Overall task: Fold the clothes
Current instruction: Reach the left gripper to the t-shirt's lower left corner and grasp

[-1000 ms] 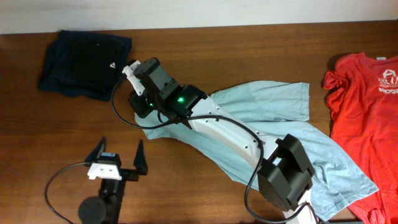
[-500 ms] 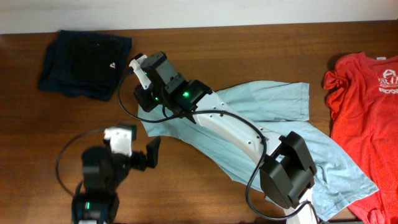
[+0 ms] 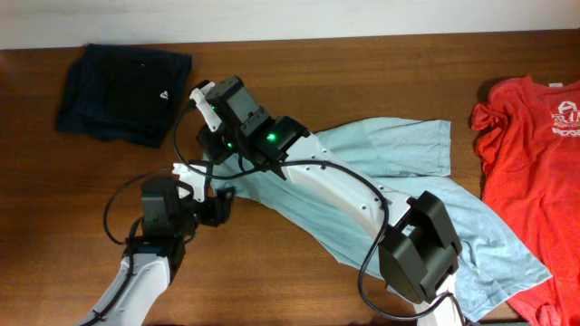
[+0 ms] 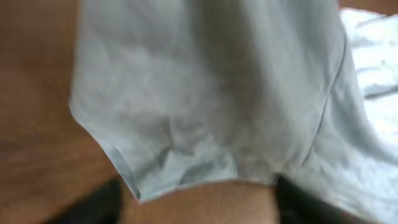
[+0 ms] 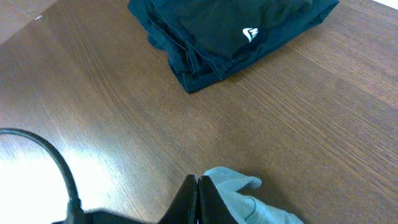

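Pale blue-grey T-shirt [image 3: 399, 149] sprawls across the middle of the table [image 3: 362, 63], its left edge pinched in the shut right claw [image 5: 199, 182], while the left claw [image 3: 207, 187], jaws parted, flanks the near-left hem corner, a grasping step that seemingly calls next for closing there before folding.

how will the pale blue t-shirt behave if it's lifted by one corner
Probably floppy: the pale blue T-shirt lies rumpled, with creases near its hem in the left wrist view. Likely light: the cloth looks thin.
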Robot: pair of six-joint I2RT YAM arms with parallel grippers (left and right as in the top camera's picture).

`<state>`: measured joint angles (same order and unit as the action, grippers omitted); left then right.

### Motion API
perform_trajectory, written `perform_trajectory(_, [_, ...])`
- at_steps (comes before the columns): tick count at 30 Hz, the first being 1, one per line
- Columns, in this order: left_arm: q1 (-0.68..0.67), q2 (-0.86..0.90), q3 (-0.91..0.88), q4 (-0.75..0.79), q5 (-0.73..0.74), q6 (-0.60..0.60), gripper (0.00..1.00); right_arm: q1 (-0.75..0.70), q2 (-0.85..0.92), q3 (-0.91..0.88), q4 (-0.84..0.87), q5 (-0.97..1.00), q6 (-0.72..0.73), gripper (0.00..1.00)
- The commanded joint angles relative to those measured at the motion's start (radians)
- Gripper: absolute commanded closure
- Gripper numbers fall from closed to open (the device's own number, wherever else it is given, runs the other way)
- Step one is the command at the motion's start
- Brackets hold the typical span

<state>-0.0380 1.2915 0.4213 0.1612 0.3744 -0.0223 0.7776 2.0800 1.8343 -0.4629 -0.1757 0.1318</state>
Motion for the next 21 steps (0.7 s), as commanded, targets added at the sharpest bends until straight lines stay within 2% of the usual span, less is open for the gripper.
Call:
perform_trajectory(1, [0.003, 0.001, 0.02, -0.005, -0.085, 0.005, 0.72, -0.018, -0.03, 0.017, 0.003, -0.009, 0.007, 0.96])
perform_trajectory(4, [0.003, 0.006, 0.02, -0.005, -0.085, 0.005, 0.96, -0.02, -0.03, 0.017, 0.003, -0.008, 0.007, 0.96])
perform_trajectory(5, [0.003, 0.008, 0.02, -0.004, -0.084, 0.005, 0.99, -0.02, -0.03, 0.017, 0.003, -0.008, 0.007, 0.96])
perform_trajectory(12, [0.001, 0.039, 0.02, 0.033, -0.082, -0.008, 0.99, -0.02, -0.031, 0.017, 0.003, -0.008, 0.007, 0.96])
perform_trajectory(21, [0.002, 0.251, 0.02, 0.176, -0.082, -0.119, 0.99, -0.019, -0.031, 0.017, 0.003, -0.009, 0.007, 0.96])
